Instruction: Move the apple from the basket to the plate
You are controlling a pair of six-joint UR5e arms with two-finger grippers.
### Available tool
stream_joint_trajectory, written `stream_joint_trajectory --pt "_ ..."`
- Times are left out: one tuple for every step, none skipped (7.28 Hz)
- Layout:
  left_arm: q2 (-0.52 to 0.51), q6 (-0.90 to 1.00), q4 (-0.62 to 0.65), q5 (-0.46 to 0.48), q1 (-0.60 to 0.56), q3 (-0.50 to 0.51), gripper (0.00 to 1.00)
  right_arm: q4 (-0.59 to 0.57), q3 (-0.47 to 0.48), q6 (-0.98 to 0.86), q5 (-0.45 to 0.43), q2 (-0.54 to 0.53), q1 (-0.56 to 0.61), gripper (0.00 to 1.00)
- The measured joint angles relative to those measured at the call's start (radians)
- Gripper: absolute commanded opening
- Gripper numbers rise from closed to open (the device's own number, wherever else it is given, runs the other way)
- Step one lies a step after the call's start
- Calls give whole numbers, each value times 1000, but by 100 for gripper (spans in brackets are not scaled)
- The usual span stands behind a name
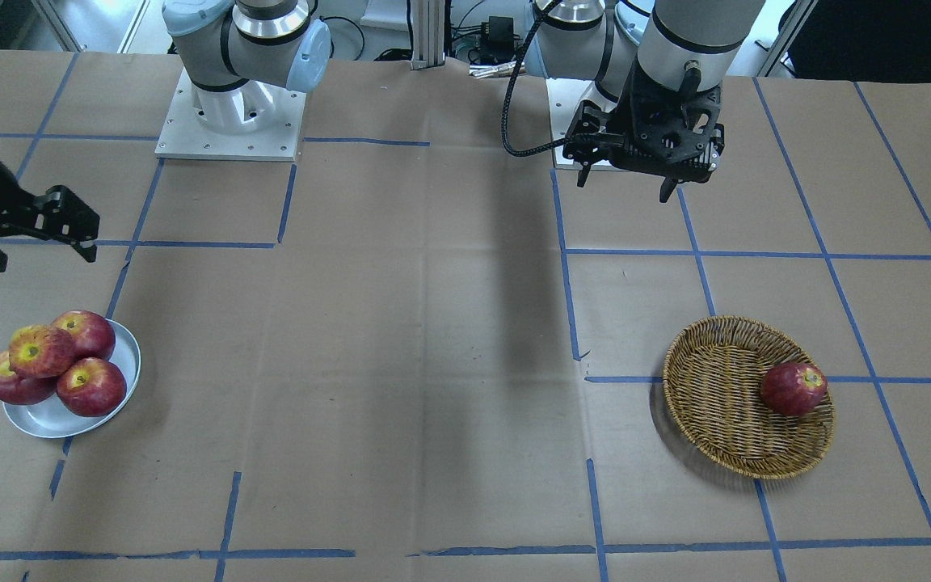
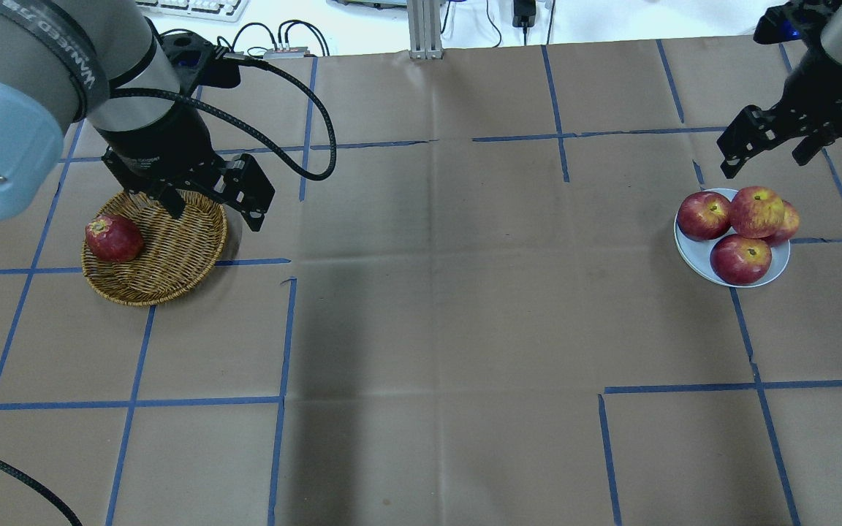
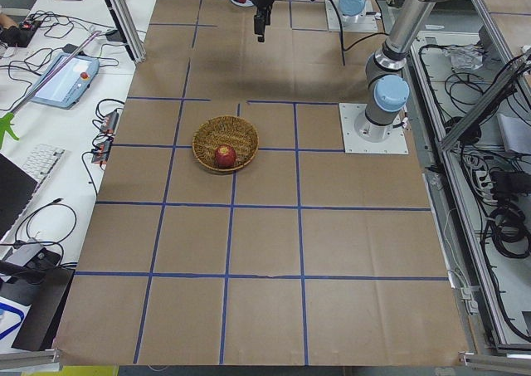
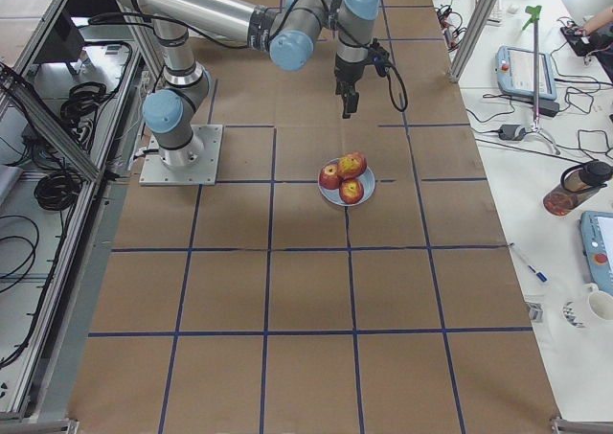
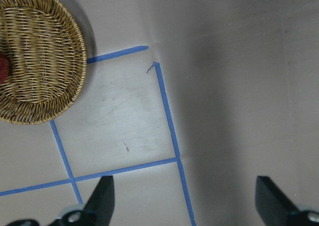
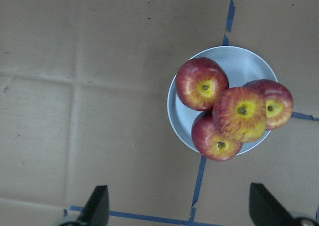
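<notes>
**Streaky apple sits atop the pile on the plate**

The apple (image 1: 41,352), paler than the others and with a broad yellow-green patch round its stem hollow, rests on the plate (image 1: 53,420). It sits stem up on top of three darker red apples (image 1: 92,386), which crowd the plate and leave only a strip of white bare along one side. One of them pokes out a little over the plate's rim.

The right gripper (image 2: 765,164) hangs in the air close to the plate. Its claw is spread wide with nothing between the fingers, and it touches neither the plate nor the fruit.

The basket (image 1: 716,388) stands well apart from the plate, towards the other end of the paper-covered table (image 1: 433,323). A single dark red apple (image 1: 794,389) lies in it against the wall on the side away from the plate.

The left gripper (image 2: 215,217) hangs above the table at that same end, far from the plate. Its claw is also spread, and it holds nothing
</notes>
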Motion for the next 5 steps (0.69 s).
stream_joint_trajectory --pt "0 0 0 0 0 0 99 48 -2 93 3 -35 57 100" --pt "0 1 0 0 0 0 99 76 -4 182 4 -61 128 100" --pt "0 1 0 0 0 -2 99 87 -6 253 4 -79 194 100" --pt "0 1 0 0 0 -2 99 89 -8 303 4 -90 242 100" --pt "0 2 0 0 0 -3 99 90 -7 333 3 -94 269 100"
